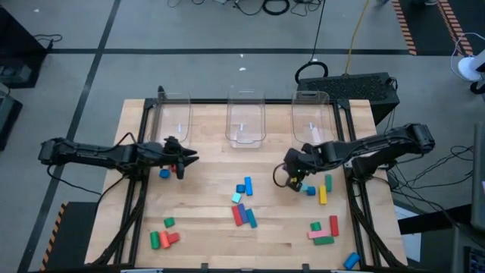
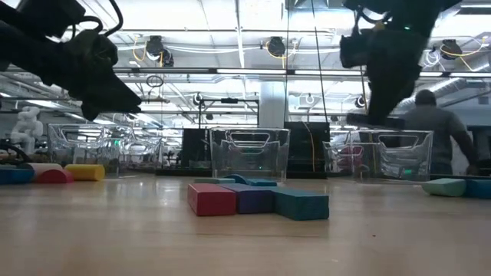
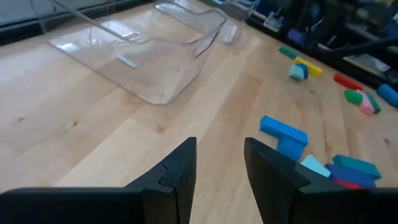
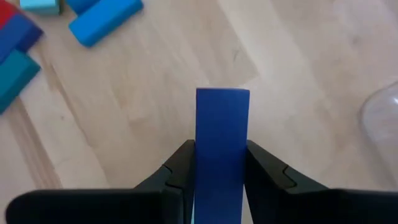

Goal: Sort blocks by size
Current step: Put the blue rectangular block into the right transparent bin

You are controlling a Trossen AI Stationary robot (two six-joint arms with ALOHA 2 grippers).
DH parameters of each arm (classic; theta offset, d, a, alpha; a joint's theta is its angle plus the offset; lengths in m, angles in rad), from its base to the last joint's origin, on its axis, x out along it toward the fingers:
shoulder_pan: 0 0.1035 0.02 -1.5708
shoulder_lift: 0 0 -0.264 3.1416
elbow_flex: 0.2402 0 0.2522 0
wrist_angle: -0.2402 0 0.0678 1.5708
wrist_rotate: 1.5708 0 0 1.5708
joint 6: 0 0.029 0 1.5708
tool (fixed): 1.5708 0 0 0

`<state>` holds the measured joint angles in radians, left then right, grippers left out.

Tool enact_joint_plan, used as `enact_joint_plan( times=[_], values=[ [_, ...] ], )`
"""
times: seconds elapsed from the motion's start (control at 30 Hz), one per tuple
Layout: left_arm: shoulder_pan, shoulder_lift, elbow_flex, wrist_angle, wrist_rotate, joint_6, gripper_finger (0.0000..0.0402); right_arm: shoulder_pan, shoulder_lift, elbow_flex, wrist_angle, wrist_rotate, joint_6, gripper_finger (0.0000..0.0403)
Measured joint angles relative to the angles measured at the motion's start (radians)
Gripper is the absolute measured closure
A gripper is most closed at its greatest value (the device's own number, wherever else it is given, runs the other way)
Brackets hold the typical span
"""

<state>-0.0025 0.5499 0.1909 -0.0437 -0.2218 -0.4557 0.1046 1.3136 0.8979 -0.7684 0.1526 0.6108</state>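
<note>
Centrally, the right gripper (image 4: 221,165) hangs above the table (image 1: 204,193), jaws clamped on a blue bar (image 4: 222,137), near the right-hand clear bin (image 1: 311,114). Left gripper (image 3: 221,165) hovers with jaws apart, holding nothing; other blocks (image 1: 244,214) lie scattered on the wood.

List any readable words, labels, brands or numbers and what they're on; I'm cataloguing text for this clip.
None: no words or numbers can be read in any view.
Blocks: plain colours, no print.
Bins: clear, no labels visible.
Blue block in the right pincer: unmarked.
</note>
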Motion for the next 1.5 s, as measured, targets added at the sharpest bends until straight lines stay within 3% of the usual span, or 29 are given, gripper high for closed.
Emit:
enact_joint_plan(
  times=[0.6,0.9,1.17,1.33,1.5],
  values=[
    [0.000,0.174,0.000,0.090,-0.019,-0.008,0.0265,-0.377,-0.001,0.133,-0.153,0.100,-0.216,0.0316],
    [0.000,0.249,0.000,0.088,-0.019,-0.010,0.0265,-0.560,-0.001,0.130,-0.154,0.290,-0.242,0.0316],
    [0.000,0.262,0.000,0.089,-0.019,-0.010,0.0265,-0.718,0.054,0.057,-0.077,0.286,-0.278,0.0316],
    [0.000,0.262,0.000,0.089,-0.018,-0.010,0.0265,-0.783,0.103,0.028,0.006,0.176,-0.315,0.0316],
    [0.000,0.262,0.000,0.088,-0.018,-0.010,0.0265,-0.821,0.178,0.027,0.044,0.156,-0.344,0.0316]
  ],
)
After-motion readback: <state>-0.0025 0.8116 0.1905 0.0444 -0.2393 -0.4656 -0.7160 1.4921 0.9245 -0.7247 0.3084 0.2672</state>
